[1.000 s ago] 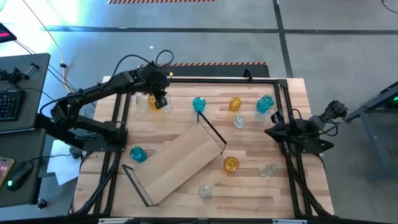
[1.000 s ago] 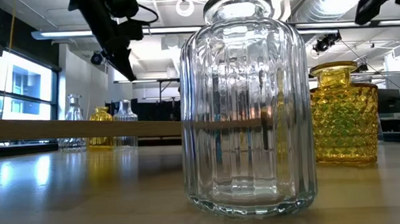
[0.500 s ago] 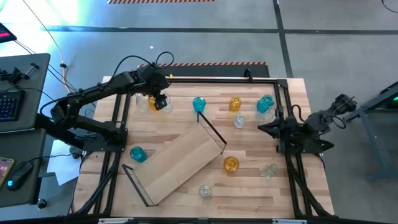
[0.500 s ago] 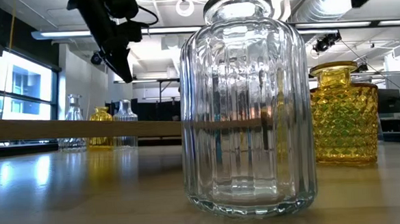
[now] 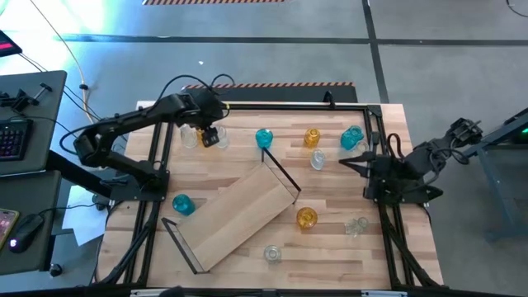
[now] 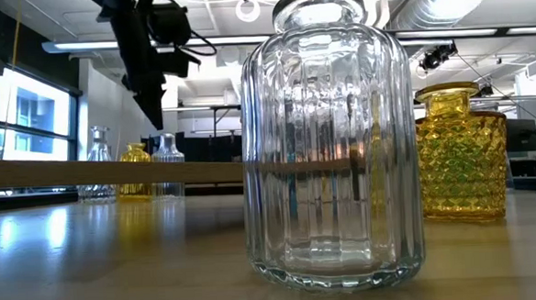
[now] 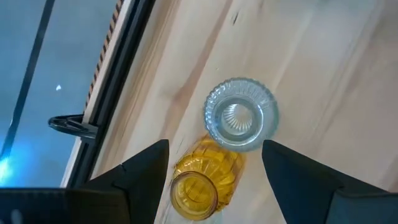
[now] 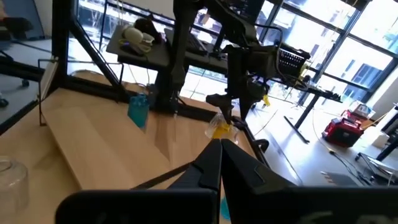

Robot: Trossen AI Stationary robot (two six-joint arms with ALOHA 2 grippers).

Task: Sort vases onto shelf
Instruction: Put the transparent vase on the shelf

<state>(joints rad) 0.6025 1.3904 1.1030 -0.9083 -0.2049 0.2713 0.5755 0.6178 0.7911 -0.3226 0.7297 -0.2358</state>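
We start with the amber vase (image 7: 198,183) right under our left gripper (image 7: 214,171): small, ribbed glass, upright on the tabletop (image 5: 330,247) at its far left corner, touching a clear vase (image 7: 241,114) beside it. We judge it light but hard, slick and breakable, so a squeeze must be gentle and square. The ribbed body gives our pads more bite than the smooth narrow neck, yet the clear neighbour pressing on one side leaves little room for a finger there; taking it across the free sides, low on the body, looks the safer hold to us. A tilted grip could let it slip or knock the clear one over.

Our left jaws are spread wide, straddling the amber vase from above and holding nothing. The shelf (image 5: 235,216) lies diagonally in the middle of the table, bare, so none of the vases is on it yet. The others stand scattered around it: a teal vase (image 5: 264,138) and another amber vase (image 5: 312,136) along the far side, a teal one (image 5: 183,204) near the left edge, a yellow one (image 5: 306,218) just off the shelf's right end.

Our right gripper (image 5: 346,158) waits over the right side of the table, fingers pressed together and empty.
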